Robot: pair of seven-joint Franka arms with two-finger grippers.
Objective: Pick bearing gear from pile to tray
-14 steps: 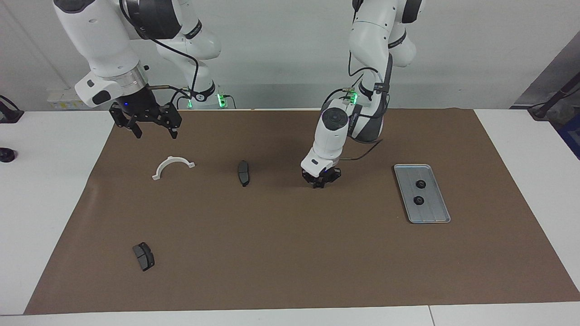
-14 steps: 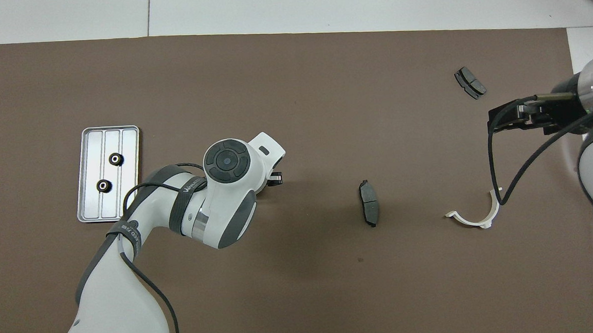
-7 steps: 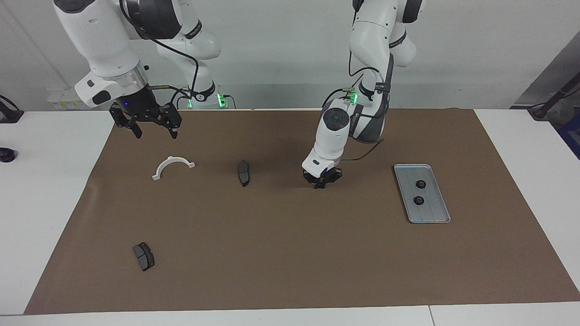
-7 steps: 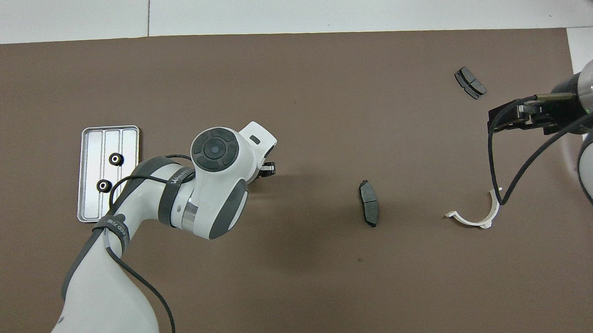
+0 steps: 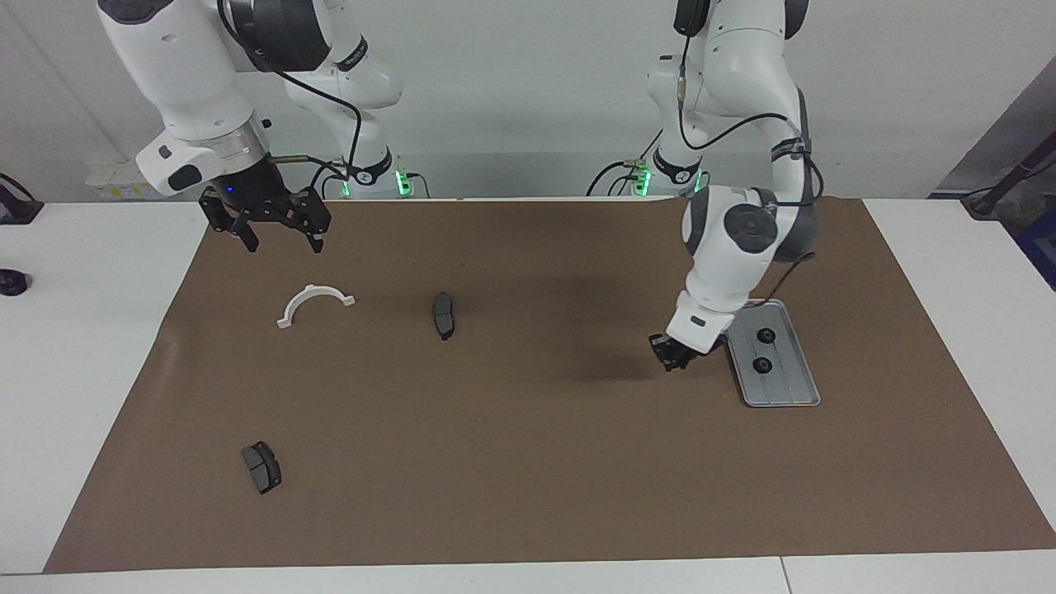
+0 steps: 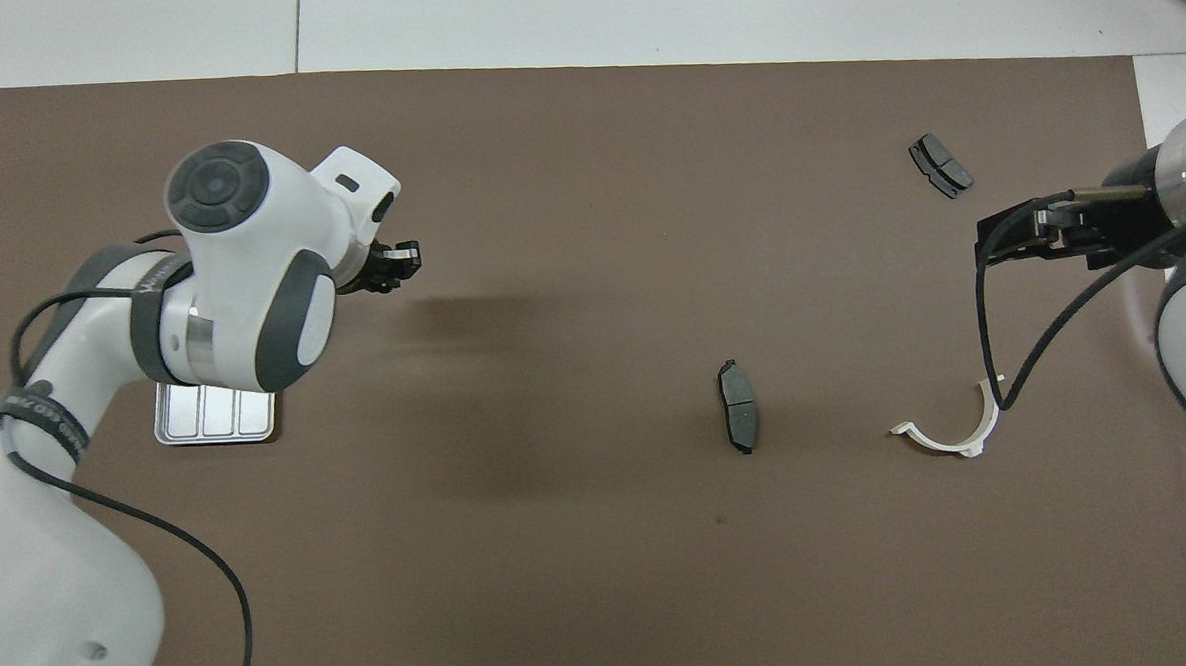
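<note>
The left gripper (image 5: 675, 356) hung in the air over the brown mat (image 5: 528, 462), just beside the tray (image 5: 784, 394), its fingertips drawn together; whether a gear sat between them could not be told. The tray lay toward the left arm's end of the mat, lengthwise from the robots' edge outward; two black gears (image 5: 766, 335) (image 5: 763, 365) rested in it, one nearer the robots than the other, apart from each other. In the overhead view the left arm covered most of the tray. The right gripper (image 5: 280, 235) waited with its jaws spread wide and empty, raised over the mat's side at the right arm's end, about midway between the robots' edge and the far edge; the white half-ring (image 5: 314, 304) lay on the mat near it; one brake pad (image 5: 443, 314) lay near the mat's middle; a second brake pad (image 5: 261, 467) lay toward the mat's edge farthest from the robots.
</note>
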